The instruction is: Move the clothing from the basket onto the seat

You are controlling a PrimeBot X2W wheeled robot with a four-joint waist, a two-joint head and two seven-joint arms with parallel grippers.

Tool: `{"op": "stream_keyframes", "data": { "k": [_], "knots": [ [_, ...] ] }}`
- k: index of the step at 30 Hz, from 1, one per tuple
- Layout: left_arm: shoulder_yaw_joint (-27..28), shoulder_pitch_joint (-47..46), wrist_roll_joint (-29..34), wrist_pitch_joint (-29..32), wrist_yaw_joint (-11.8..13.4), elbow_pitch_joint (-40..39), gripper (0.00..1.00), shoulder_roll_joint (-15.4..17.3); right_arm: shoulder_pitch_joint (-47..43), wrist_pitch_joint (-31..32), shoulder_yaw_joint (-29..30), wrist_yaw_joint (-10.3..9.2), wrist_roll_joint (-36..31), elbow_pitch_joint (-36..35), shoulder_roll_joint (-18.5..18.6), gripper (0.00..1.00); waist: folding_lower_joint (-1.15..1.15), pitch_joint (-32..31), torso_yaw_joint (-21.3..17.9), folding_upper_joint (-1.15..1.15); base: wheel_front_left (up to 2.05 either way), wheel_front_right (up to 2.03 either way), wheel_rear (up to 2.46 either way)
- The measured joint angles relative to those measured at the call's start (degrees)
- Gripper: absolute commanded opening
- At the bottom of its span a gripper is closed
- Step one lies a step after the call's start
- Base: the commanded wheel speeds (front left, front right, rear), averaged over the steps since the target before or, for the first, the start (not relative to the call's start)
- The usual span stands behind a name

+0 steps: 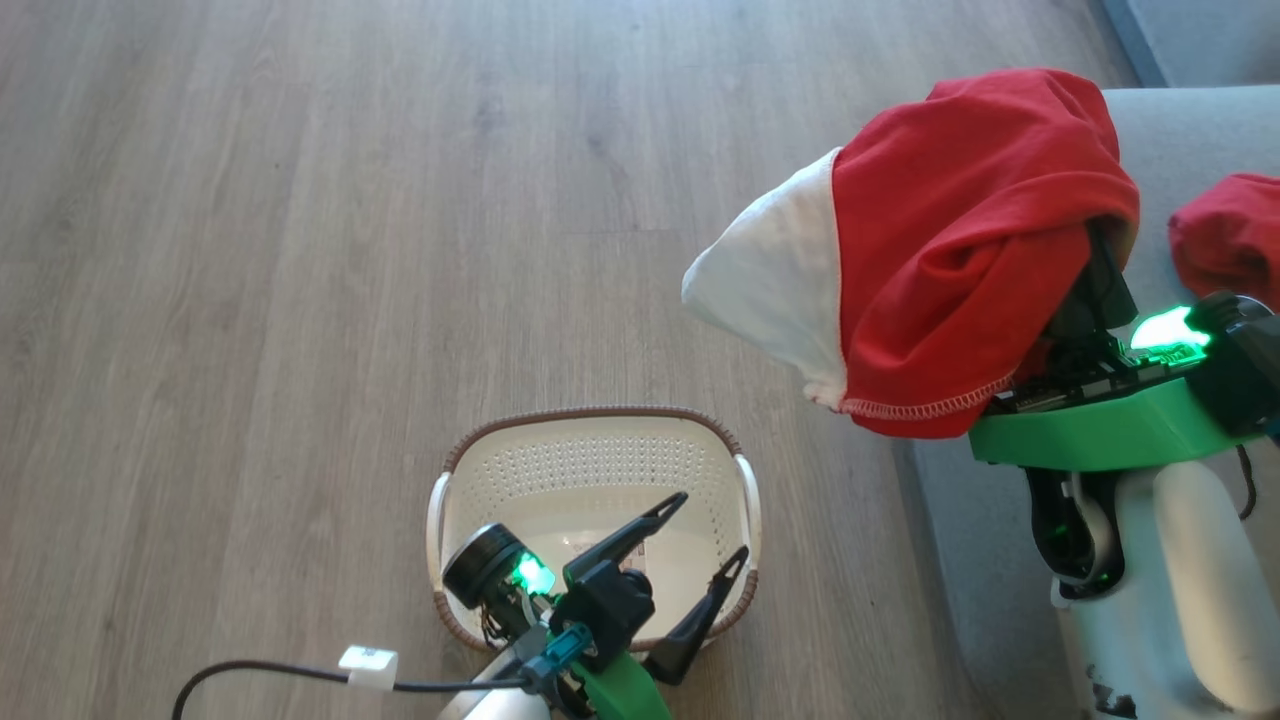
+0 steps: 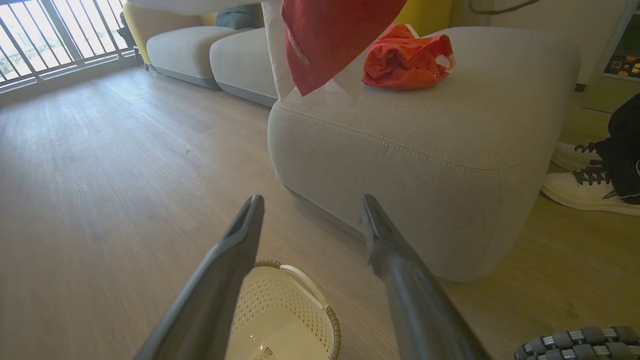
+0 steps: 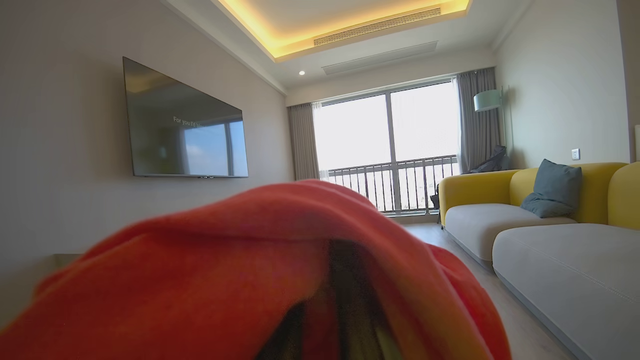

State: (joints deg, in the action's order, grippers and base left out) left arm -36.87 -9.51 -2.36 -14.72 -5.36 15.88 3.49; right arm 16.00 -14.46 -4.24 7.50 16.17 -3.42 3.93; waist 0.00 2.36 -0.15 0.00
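The cream basket (image 1: pixel 590 440) stands on the wood floor, with just a paper label on its bottom. My left gripper (image 1: pixel 711 525) hovers open over its right side; the left wrist view looks between the spread fingers (image 2: pixel 252 210) at the basket (image 2: pixel 272 305) below. A red garment with a white panel (image 1: pixel 960 240) is draped over my raised right gripper (image 1: pixel 1098 262), which is shut on it beside the grey seat (image 1: pixel 1180 130). In the right wrist view that fabric (image 3: pixel 225 280) covers the fingers. A second red garment (image 1: pixel 1230 235) lies on the seat (image 2: pixel 400 140), also seen as a bundle (image 2: pixel 405 57).
A person's white shoes (image 2: pixel 585 187) stand on the floor to the right of the seat. A black cable (image 1: pixel 300 675) trails left from my left arm. A yellow sofa (image 3: pixel 500 190) with a blue cushion and a wall television (image 3: pixel 185 130) lie further off.
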Motion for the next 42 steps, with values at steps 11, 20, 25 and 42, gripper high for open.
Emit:
{"op": "stream_keyframes", "data": {
  "k": [11,20,25,42],
  "knots": [
    [0.0,-0.1,0.1,0.0,0.0,-0.2,1.0,-0.1,0.2,0.0,0.0,0.0,-0.1,0.0,0.2,0.0,0.0,1.1,-5.4,0.0,0.0,0.0,0.0],
    [-0.1,-2.1,0.9,0.0,0.0,0.0,1.0,-0.1,1.6,0.0,0.5,0.0,-0.5,-0.3,0.2,0.0,0.0,3.2,-14.5,0.0,0.0,0.0,0.0],
    [-0.1,-2.9,1.0,0.0,-0.1,0.0,1.0,-0.1,2.2,0.0,1.5,0.0,-0.4,-0.4,0.2,0.0,0.0,4.4,-19.8,0.0,0.0,0.0,0.0],
    [-0.8,-7.3,1.5,0.0,-1.0,1.6,1.0,-0.1,2.2,0.0,7.4,0.0,-0.3,-2.8,-0.1,0.0,0.0,7.9,-29.4,0.0,0.0,0.0,0.0]
  ]
}}
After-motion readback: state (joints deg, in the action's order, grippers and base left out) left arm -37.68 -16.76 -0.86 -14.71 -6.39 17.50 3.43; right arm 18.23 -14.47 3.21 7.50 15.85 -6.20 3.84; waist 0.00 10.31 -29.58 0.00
